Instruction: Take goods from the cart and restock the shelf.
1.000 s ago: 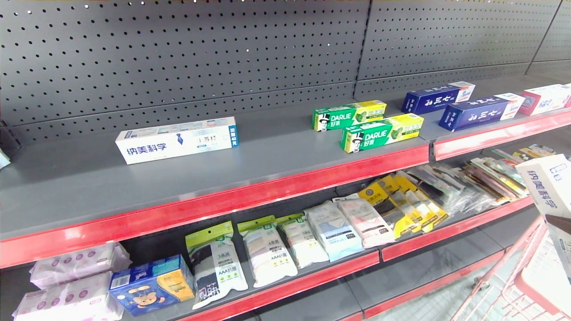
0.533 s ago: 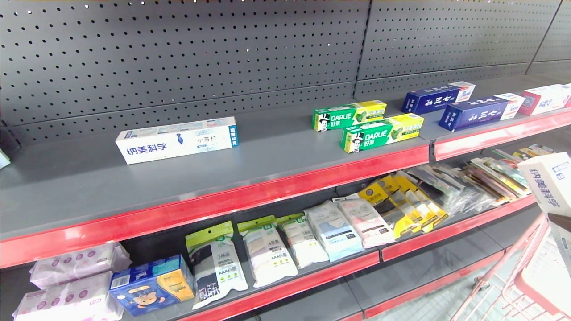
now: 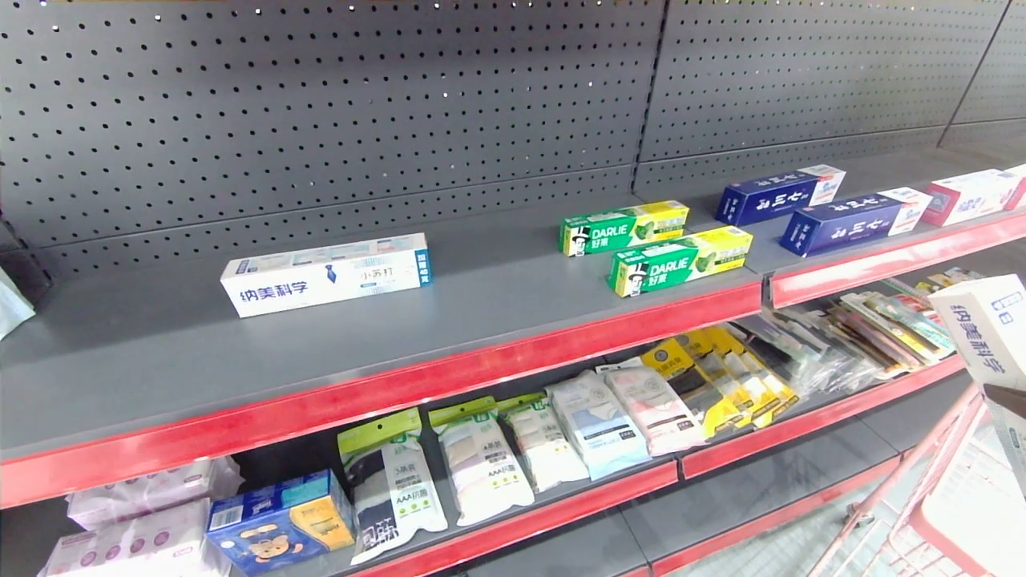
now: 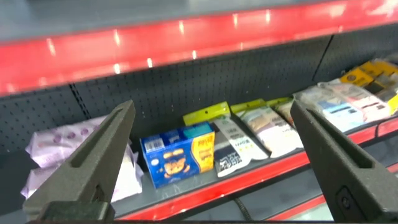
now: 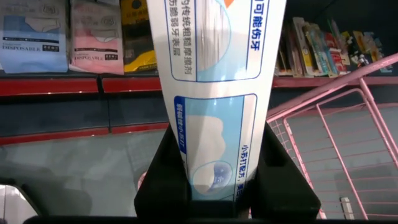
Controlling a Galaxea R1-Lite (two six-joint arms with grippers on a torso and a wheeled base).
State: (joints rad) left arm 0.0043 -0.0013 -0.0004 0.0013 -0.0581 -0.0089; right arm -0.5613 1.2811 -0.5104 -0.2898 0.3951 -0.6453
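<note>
My right gripper (image 5: 217, 183) is shut on the lower end of a white and blue toothpaste box (image 5: 214, 81), held upright. In the head view this box (image 3: 987, 330) hangs at the far right, above the pink cart (image 3: 934, 489) and in front of the lower shelf. A matching white toothpaste box (image 3: 325, 274) lies on the grey upper shelf (image 3: 160, 361), left of centre. My left gripper (image 4: 211, 168) is open with nothing between its fingers, facing the lower shelf's packs.
On the upper shelf lie two green boxes (image 3: 657, 248), two dark blue boxes (image 3: 817, 210) and a white-red box (image 3: 966, 196). The lower shelf (image 3: 513, 513) holds tissue packs, a blue-yellow box (image 4: 177, 154) and several bagged goods. A wide bare stretch surrounds the white box.
The held box rose slightly at the right edge. The whole head picture has shifted, with the shelf now lower in view, so the camera moved.
</note>
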